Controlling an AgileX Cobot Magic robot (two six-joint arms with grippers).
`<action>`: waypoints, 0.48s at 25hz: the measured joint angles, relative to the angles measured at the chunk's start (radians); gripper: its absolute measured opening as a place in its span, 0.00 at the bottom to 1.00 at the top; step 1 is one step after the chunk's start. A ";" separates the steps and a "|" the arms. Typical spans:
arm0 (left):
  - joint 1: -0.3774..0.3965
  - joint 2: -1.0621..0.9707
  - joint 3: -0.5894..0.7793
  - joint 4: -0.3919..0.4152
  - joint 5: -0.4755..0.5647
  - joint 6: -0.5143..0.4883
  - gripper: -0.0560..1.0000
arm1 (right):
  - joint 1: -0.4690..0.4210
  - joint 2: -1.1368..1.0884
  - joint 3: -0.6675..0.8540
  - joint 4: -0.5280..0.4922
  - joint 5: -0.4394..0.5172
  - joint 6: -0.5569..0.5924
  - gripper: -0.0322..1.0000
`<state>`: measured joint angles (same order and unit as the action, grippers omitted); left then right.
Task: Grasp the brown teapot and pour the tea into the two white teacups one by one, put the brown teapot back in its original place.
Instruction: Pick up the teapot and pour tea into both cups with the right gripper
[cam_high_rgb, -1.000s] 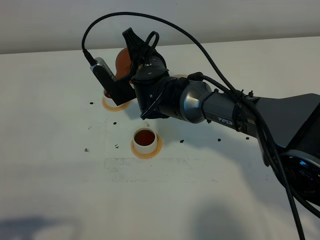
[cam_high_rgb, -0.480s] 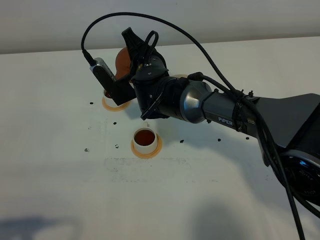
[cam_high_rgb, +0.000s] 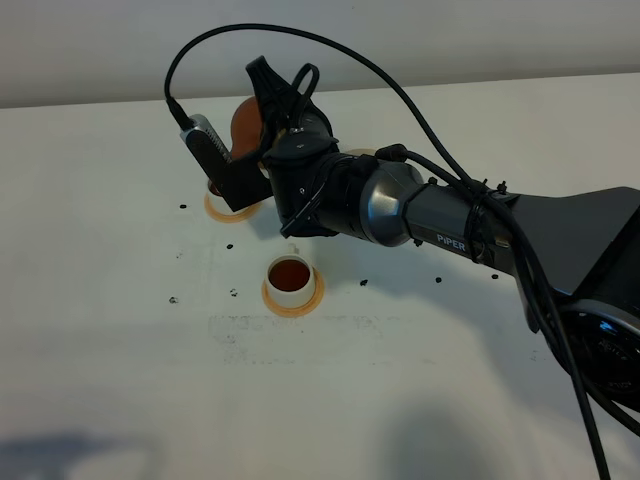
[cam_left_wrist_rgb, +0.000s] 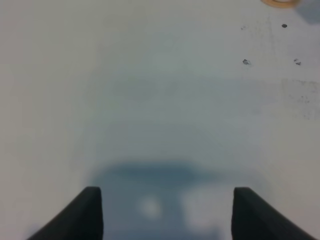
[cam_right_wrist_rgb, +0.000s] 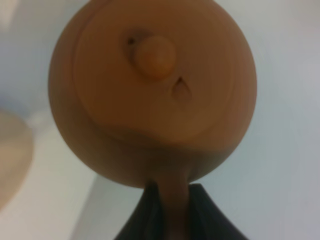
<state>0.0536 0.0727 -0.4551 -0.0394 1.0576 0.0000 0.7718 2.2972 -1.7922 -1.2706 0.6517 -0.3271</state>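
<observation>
The right claw (cam_high_rgb: 262, 100) is pressed together on the loop handle of the brown teapot (cam_high_rgb: 245, 122) and holds it raised above the white tabletop (cam_high_rgb: 120, 380) at the far left of the working area. In the right wrist view the brown teapot (cam_right_wrist_rgb: 152, 85) fills most of the picture: its knobbed lid faces the camera, and the handle runs down between the two dark fingers (cam_right_wrist_rgb: 210, 215) of the claw, which close against it on both sides. In the exterior high view the teapot hangs directly over the far teacup (cam_high_rgb: 214, 188), which is largely hidden behind the wrist camera housing; only part of its rim and its orange-tan coaster (cam_high_rgb: 222, 209) show. The near teacup (cam_high_rgb: 290, 279) stands upright on its own coaster (cam_high_rgb: 292, 298), nearer the camera and apart from the arm, and holds dark reddish-brown tea (cam_high_rgb: 290, 272). A pale rounded edge just behind the right arm may be the cream saucer, but it cannot be confirmed. Small dark specks (cam_high_rgb: 233, 293) lie scattered on the tabletop around the cups. The left claw (cam_left_wrist_rgb: 165, 210) appears only in the left wrist view: its two dark fingertips (cam_left_wrist_rgb: 87, 212) stand spread well apart over bare tabletop, with nothing between them.
</observation>
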 joint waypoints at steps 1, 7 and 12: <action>0.000 0.000 0.000 0.000 0.000 0.000 0.57 | 0.000 0.000 0.000 0.023 0.000 0.002 0.14; 0.000 0.000 0.000 0.000 0.000 0.000 0.57 | 0.000 0.000 0.000 0.139 0.000 0.067 0.14; 0.000 0.000 0.000 0.000 0.000 0.000 0.57 | -0.001 0.000 -0.022 0.219 0.007 0.157 0.14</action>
<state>0.0536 0.0727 -0.4551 -0.0394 1.0576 0.0000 0.7704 2.2972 -1.8137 -1.0515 0.6588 -0.1696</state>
